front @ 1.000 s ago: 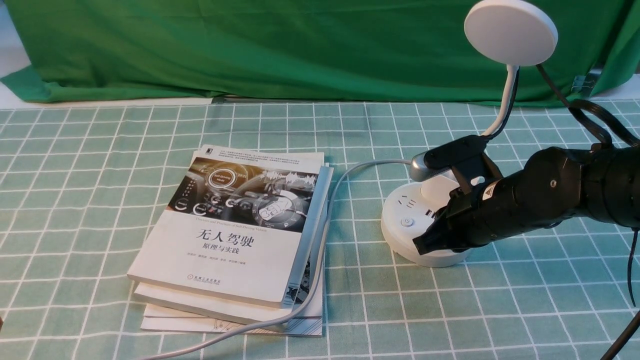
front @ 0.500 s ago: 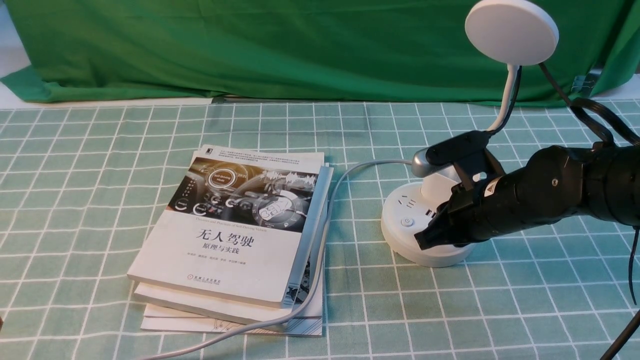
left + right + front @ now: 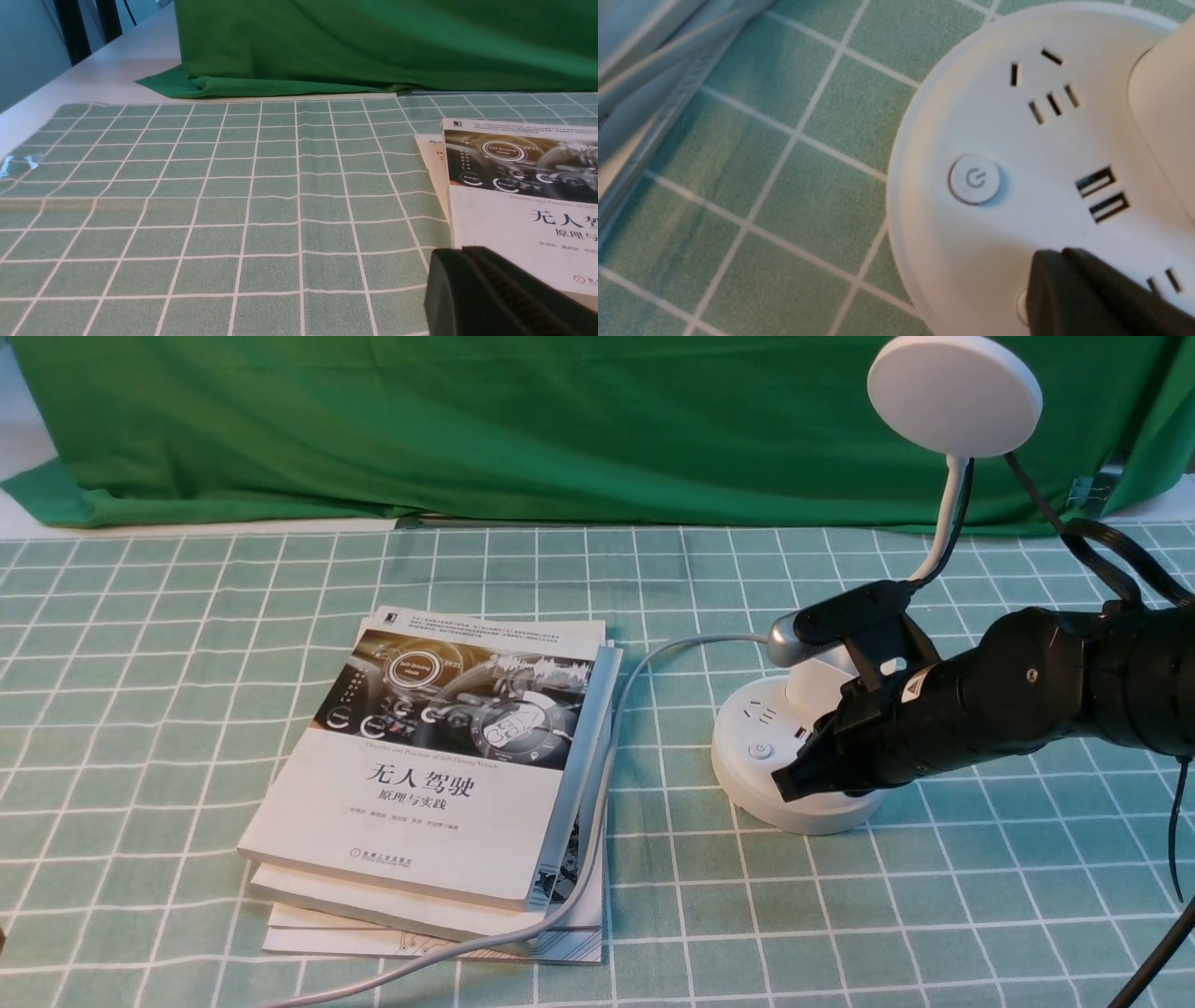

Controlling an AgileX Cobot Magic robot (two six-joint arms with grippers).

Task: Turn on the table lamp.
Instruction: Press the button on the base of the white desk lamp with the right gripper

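Observation:
The white table lamp stands at the right, its flat disc head unlit on a thin neck above the round base. A round power button sits uncovered on the base beside sockets. My right gripper is shut, holding nothing. Its tip rests low on the base's front part, over a second small button that is mostly hidden under it. My left gripper is shut and empty, well above the cloth beside the book.
A stack of books lies left of the lamp. The lamp's grey cable runs along the stack's right side toward the front edge. Green cloth hangs at the back. Black cables trail behind my right arm.
My right gripper's tip stayed nearly still on the lamp base. The lamp head is in the same place and stays unlit.

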